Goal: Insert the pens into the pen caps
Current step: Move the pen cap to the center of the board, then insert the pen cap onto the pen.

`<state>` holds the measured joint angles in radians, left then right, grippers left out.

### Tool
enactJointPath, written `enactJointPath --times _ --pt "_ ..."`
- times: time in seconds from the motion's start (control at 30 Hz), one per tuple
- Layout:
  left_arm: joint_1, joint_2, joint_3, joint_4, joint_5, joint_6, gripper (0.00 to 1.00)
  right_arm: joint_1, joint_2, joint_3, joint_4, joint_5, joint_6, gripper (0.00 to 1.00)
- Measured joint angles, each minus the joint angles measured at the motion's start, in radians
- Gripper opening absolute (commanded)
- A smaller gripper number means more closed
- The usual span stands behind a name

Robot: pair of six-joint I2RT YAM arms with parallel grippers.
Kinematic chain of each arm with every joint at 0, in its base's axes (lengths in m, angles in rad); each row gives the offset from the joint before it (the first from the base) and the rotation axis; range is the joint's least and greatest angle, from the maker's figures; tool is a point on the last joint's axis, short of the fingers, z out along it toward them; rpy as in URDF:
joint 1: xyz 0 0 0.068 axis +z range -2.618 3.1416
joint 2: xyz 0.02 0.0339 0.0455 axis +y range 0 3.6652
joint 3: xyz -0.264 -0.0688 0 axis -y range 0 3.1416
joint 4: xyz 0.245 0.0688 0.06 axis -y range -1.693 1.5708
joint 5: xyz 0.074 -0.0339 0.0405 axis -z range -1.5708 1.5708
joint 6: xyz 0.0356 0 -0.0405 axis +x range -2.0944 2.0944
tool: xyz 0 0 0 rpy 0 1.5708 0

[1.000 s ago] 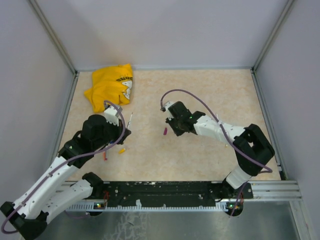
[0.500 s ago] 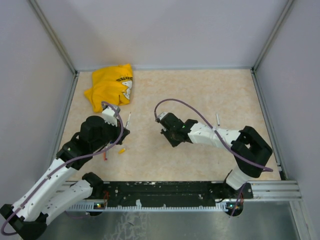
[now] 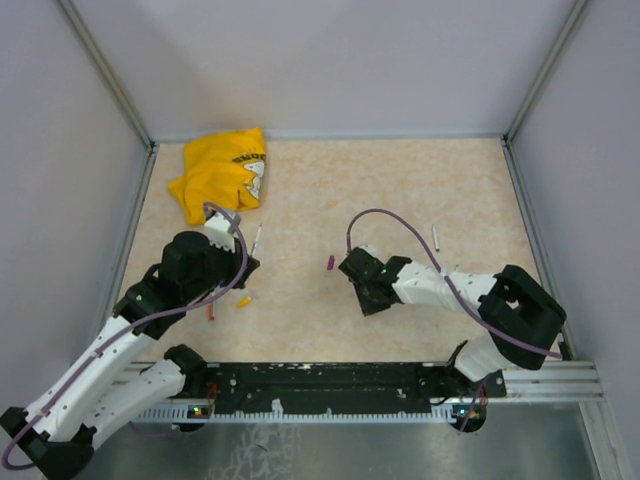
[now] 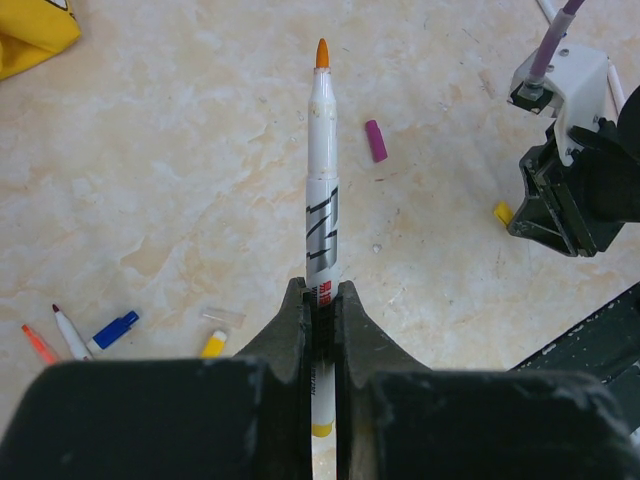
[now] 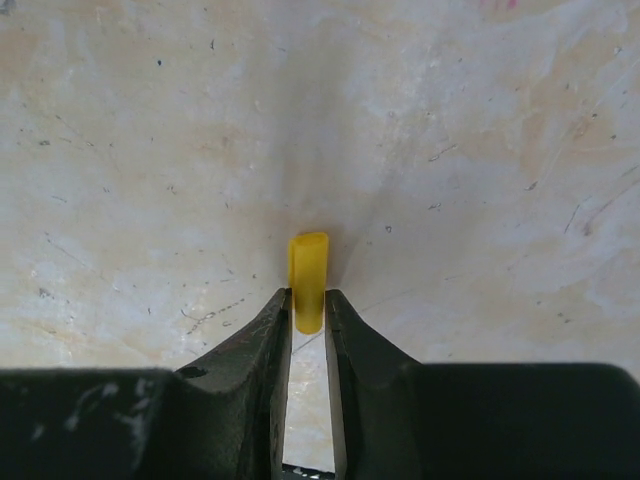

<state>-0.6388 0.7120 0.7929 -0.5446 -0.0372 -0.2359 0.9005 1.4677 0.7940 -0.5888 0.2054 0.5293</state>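
Note:
My left gripper point(image 4: 320, 295) is shut on a white pen point(image 4: 320, 180) whose orange tip points away; from above the same pen point(image 3: 258, 238) juts from that gripper point(image 3: 252, 254). My right gripper point(image 5: 308, 300) is low over the table, its fingertips closed on a stubby yellow pen cap point(image 5: 308, 262) that sticks out ahead of them; the left wrist view catches this cap point(image 4: 502, 212) at the right gripper's tip. A purple cap point(image 3: 330, 263) lies on the table between the two grippers. From above, the right gripper point(image 3: 368, 303) hides its cap.
Near the left arm lie an orange-red pen point(image 4: 38, 343), a white pen point(image 4: 70, 333), a blue cap point(image 4: 115, 329) and a yellow cap point(image 4: 213, 345). Another white pen point(image 3: 435, 237) lies at right. A yellow cloth point(image 3: 222, 175) sits at the back left.
My right gripper swung left over the purple cap, then drew back toward the near right, leaving that cap in place. The left arm has barely moved.

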Motion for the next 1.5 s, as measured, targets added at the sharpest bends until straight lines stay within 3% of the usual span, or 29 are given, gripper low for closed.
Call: enactJointPath --times 0.27,0.97,1.27,1.5 --pt "0.0 0.006 -0.001 0.0 0.0 0.0 0.0 0.0 -0.009 -0.013 0.005 -0.013 0.035 0.37" --pt "0.0 0.006 -0.003 0.001 -0.005 -0.003 0.0 -0.029 0.05 0.027 0.039 -0.039 -0.038 0.33" --pt "0.0 0.006 -0.003 0.001 -0.005 -0.003 0.0 -0.035 0.053 0.027 0.039 -0.047 -0.055 0.24" --pt "0.0 0.008 -0.003 0.001 -0.006 -0.003 0.0 -0.04 0.059 0.037 0.031 -0.055 -0.054 0.07"
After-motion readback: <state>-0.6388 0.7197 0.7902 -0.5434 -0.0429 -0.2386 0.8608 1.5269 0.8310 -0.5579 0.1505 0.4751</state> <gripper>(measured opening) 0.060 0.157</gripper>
